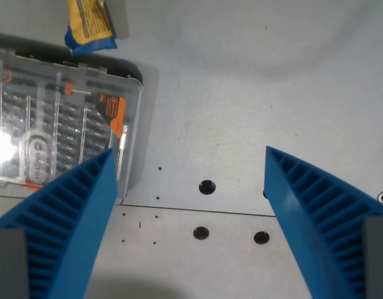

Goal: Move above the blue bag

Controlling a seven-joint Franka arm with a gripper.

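The blue bag, blue with a yellow printed face, lies at the top left of the wrist view, cut off by the top edge. My gripper is open with nothing between its two blue ribbed fingers, which rise from the bottom corners. The gripper hangs over bare grey table, well below and to the right of the bag in the picture. The left finger overlaps the clear case.
A clear plastic screwdriver-bit case with orange and black parts lies at the left, just below the bag. The grey metal table has several bolt holes and a seam line across the lower part.
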